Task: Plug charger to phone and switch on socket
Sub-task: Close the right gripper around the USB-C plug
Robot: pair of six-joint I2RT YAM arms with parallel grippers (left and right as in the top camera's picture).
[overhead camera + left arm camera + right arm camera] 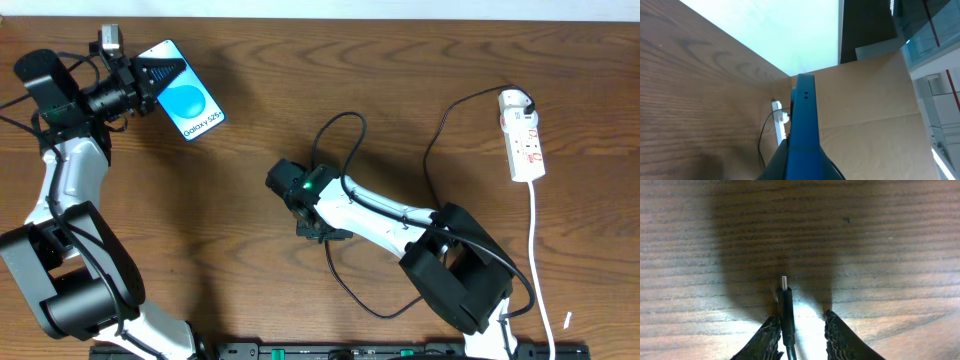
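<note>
The phone (188,102), light-blue screen up, is lifted at the far left with my left gripper (150,75) shut on its end. In the left wrist view the phone (805,115) runs edge-on out of that gripper (801,146). The charger (336,122) loops across mid-table to its black plug (527,102), which is in the socket (524,140) at the far right. My right gripper (310,228) hangs low over the table. The charger's small plug tip (784,297) lies between its open jaws (801,322), against the left finger (769,335) and apart from the right one.
The socket's white cord (535,250) trails down the right side to the front edge. Slack charger cable (375,312) curls in front of the right arm. A cardboard wall (875,100) stands at the right side of the table.
</note>
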